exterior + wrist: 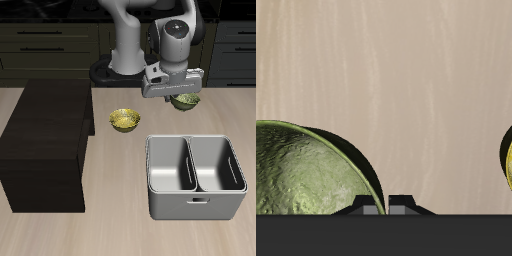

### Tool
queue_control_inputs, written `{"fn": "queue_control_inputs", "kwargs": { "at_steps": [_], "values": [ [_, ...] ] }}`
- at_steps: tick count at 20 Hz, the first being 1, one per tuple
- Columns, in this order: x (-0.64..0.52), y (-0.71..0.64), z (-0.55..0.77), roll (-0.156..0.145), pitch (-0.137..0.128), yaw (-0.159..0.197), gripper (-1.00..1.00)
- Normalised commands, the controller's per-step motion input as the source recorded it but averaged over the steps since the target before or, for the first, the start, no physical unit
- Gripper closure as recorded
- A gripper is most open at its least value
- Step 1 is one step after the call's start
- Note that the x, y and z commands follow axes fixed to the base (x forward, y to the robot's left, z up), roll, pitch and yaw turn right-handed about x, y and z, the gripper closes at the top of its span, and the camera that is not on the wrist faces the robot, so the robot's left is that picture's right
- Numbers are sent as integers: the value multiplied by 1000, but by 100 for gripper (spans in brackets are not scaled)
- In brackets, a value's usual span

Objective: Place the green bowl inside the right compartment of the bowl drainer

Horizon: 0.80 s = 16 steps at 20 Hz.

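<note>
Bowl (185,101) on desk (120,225) behind drainer (195,205), only its edge hidden behind gripper (172,88). Gripper nearly closed, holding bowl in a rim pinch. Yellow bowl (124,120) nearby, beside cabinet (45,140). No readable markings anywhere.

From above, the arm's head covers only the edge of the green bowl (185,101). The tool's fingertips can be made out. In the wrist view the picture's edge cuts the yellow bowl (508,160).
</note>
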Motion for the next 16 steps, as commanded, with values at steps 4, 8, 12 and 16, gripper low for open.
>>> {"fn": "queue_control_inputs", "kwargs": {
  "at_steps": [4, 8, 12, 16],
  "values": [
    [6, -19, 367, 5, -50, -11, 100],
    [-6, -26, 459, 3, -66, -9, 100],
    [-3, -39, 401, 5, -54, -12, 100],
    [6, -68, 317, -1, -35, -23, 100]
  ]
}}
